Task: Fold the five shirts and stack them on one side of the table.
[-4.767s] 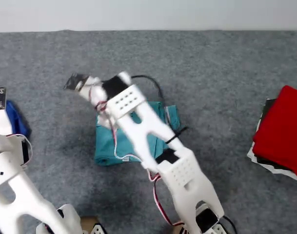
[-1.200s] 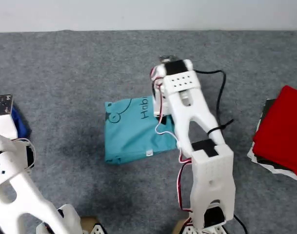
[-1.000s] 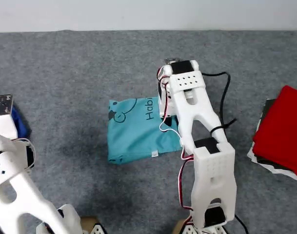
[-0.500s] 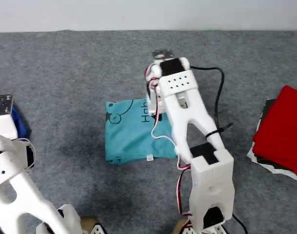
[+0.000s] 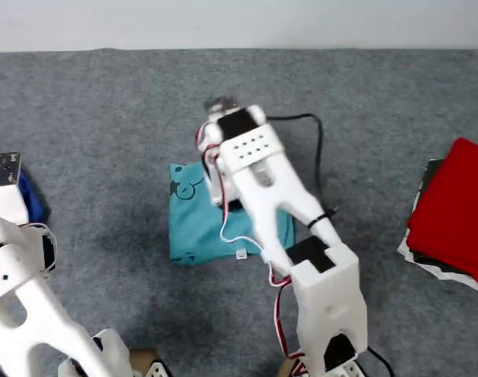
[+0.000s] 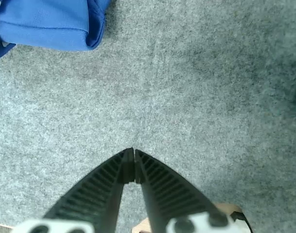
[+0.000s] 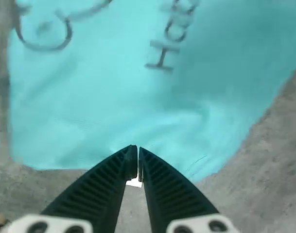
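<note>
The folded teal shirt (image 5: 190, 224) lies flat at the centre of the high view, partly under the right arm. The right gripper (image 7: 133, 162) sits over the shirt's edge, jaws closed tip to tip. The left gripper (image 6: 133, 165) is likewise closed, above grey carpet (image 6: 196, 97). A red-topped stack (image 5: 454, 204) occupies the right edge of the high view, and a blue shirt (image 5: 31, 200) the left edge.
</note>
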`<state>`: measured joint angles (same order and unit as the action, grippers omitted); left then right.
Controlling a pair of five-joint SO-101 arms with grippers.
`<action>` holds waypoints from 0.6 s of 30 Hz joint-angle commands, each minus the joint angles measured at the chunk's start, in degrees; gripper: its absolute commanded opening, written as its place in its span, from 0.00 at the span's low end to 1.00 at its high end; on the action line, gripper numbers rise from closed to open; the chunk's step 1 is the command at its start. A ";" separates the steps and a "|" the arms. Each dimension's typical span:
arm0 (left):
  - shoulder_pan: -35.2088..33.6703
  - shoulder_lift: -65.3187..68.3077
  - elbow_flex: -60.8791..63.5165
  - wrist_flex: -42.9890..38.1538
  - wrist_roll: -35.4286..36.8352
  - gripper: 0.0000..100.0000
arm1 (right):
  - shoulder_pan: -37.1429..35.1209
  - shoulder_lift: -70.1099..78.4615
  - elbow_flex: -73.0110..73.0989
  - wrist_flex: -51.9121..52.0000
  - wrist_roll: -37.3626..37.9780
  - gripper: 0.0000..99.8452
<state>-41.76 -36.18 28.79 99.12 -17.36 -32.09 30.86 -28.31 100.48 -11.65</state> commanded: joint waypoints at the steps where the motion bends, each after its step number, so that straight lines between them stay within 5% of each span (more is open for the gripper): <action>1: 0.09 -1.32 -0.22 1.32 -0.18 0.00 | -1.36 2.95 3.52 1.36 -0.70 0.01; 8: 0.35 -1.32 -0.22 1.32 -0.18 0.00 | -1.54 10.33 3.43 -0.31 -0.62 0.01; 18: 0.35 -1.32 -0.22 1.32 -0.18 0.00 | -10.51 -4.88 0.18 2.24 -0.97 0.01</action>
<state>-41.76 -36.18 28.79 99.12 -17.36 -39.30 31.91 -25.23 100.48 -11.91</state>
